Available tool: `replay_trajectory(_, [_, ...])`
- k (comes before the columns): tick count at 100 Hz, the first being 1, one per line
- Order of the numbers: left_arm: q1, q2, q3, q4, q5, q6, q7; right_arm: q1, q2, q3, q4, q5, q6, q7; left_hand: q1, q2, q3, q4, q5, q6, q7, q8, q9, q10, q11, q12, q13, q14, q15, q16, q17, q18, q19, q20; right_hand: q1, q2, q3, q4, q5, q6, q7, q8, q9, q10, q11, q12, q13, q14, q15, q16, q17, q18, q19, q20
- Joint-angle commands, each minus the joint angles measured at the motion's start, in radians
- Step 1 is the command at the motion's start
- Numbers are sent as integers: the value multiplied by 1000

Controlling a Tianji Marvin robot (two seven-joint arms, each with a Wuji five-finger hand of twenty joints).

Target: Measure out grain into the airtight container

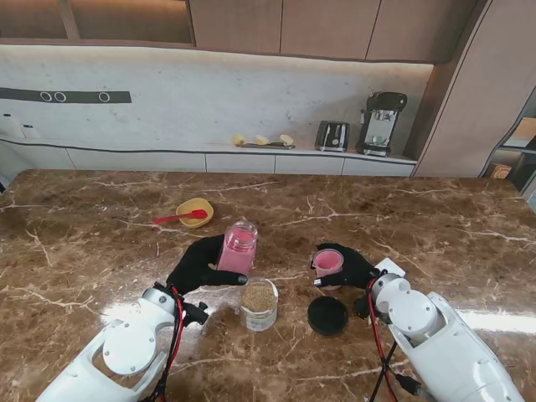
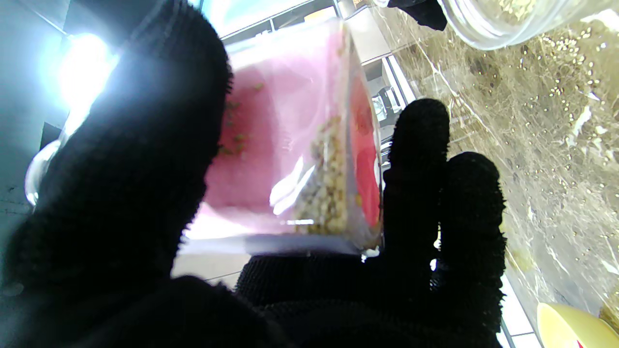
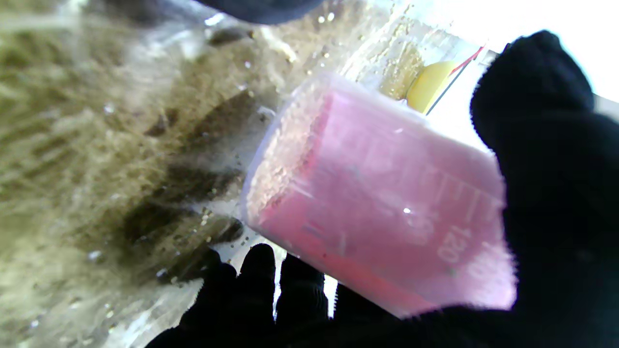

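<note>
The clear jar with grain in it stands upright and uncovered on the brown marble tabletop, near me and about midway between the two arms; its long axis runs straight up and its mouth faces upward. Its black lid lies flat just to the right of it, apart from it.

Just beyond the jar, the left hand is wrapped around a pink container with a clear screw neck, held roughly upright with the neck pointing up and slightly away from me. In the left wrist view the fingers press on its side and grain lies inside against the wall.

To the right, the right hand is closing around a small pink measuring cup, mouth up in the stand's view. The right wrist view shows printed scale marks on the cup's wall and grain at its base, with the fingers still open around it.

Farther from me on the left sits a yellow bowl with a red spoon across it, well apart from the jar.
</note>
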Motion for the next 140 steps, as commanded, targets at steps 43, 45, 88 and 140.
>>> replay_trajectory(43, [-17,-2,14,13,-2,-10,4,-109,4,141,-307,-113,94,-42,193,259,209,31,224,-241,290,51,115,-75,111,44,16,-45,8,-8,-9,-19,7,18,2,339,103,8,46,-50,130,271,259,5,72,93,171,43,155,68,191,221,320,83])
replay_trajectory(45, [-19,-2,15,13,-2,-11,4,-113,4,146,-321,-116,100,-40,193,259,209,31,224,-241,289,51,115,-75,111,44,16,-45,8,-8,-9,-19,7,19,2,339,105,7,43,-47,131,274,271,6,75,96,183,47,157,69,199,225,325,85])
replay_trajectory(88, [-62,-5,54,31,-5,-16,-3,-169,1,182,-562,-212,178,-91,195,262,204,32,223,-243,287,52,113,-77,110,43,13,-46,10,-11,-11,-22,7,19,26,307,147,5,16,16,185,282,615,35,145,181,994,114,494,275,843,339,1056,-15])
replay_trajectory(140, [-110,-10,106,50,-22,-3,-14,-192,11,147,-727,-293,225,-68,194,262,202,32,223,-245,288,53,115,-75,110,42,20,-43,15,-14,-6,-18,11,22,41,325,156,5,23,111,204,131,748,48,226,238,1137,17,1026,375,1028,265,1418,-5])
